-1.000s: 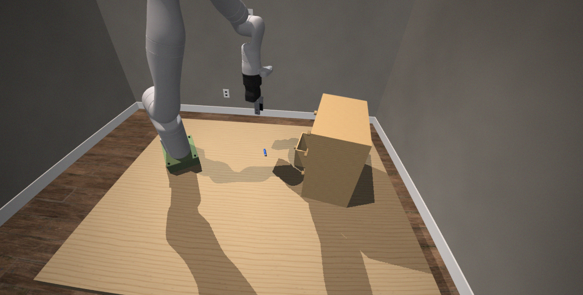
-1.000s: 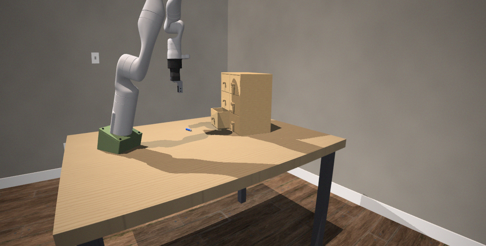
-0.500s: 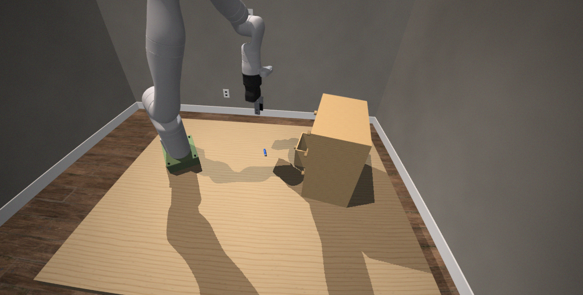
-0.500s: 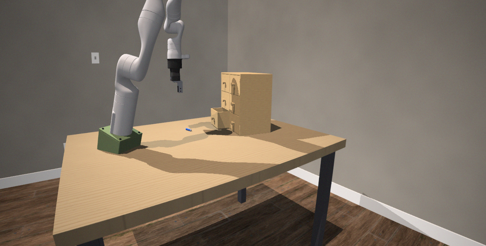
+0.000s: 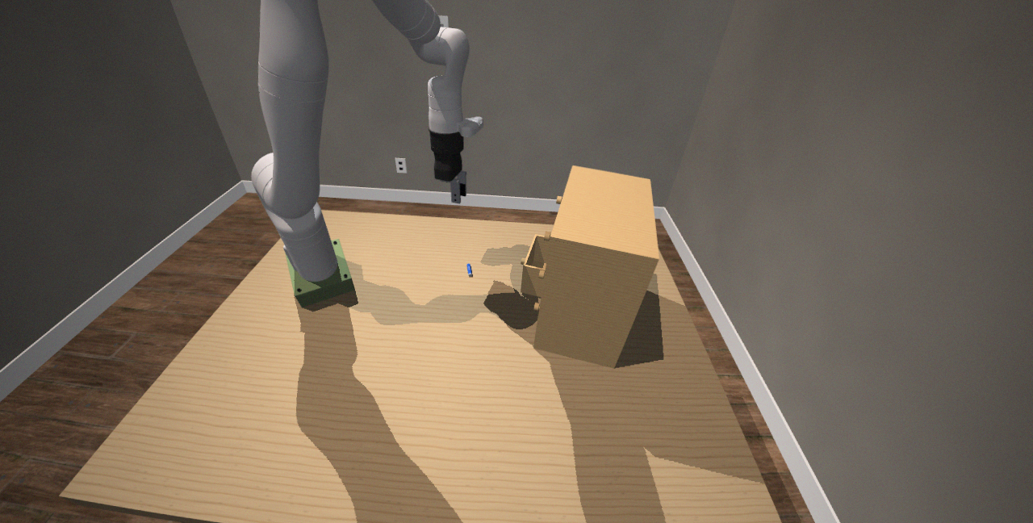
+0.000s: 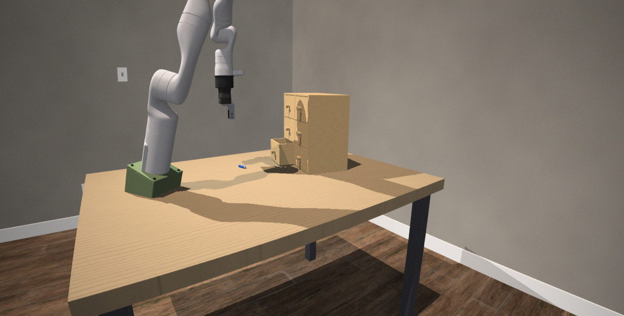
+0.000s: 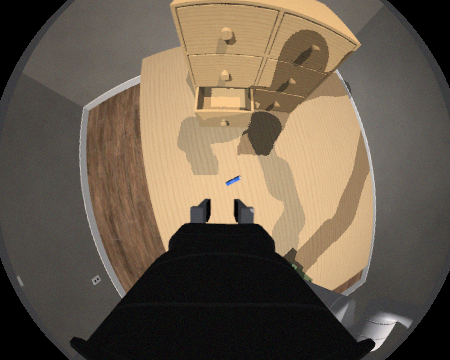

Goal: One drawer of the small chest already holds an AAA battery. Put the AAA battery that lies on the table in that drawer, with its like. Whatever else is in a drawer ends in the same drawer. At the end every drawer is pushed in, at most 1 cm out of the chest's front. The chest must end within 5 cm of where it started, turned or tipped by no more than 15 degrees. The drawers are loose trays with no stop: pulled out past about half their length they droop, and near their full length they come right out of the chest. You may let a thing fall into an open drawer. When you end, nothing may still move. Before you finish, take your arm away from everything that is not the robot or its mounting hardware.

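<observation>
Blue cylindrical AAA battery lying flat on pale wooden desk, out in front of open drawer. Black two-finger hand up above, partly spread, pinching nothing. Probably light, stiff, kinda slick, prone to rolling tbh. Best grabbed mid-barrel, across short width.

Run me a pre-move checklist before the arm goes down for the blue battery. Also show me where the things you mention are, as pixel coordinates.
1. Gripper (image 5: 459, 190) (image 6: 230, 113) (image 7: 222, 206) open, nothing between the fingers: ok.
2. Battery (image 5: 469, 270) (image 6: 242, 166) (image 7: 233, 180) lying on the table, away from the chest (image 5: 595, 288) (image 6: 328, 132) (image 7: 227, 22): ok.
3. One drawer (image 5: 533, 281) (image 6: 285, 153) (image 7: 224, 119) pulled out, its opening uncovered: ok.
4. Like battery seen in that drawer: not ok, none shows in the visible part of its floor.
5. Contents of the five shut drawers known: cannot tell, their fronts hide them.
6. Chest upright on the table: ok.
</observation>
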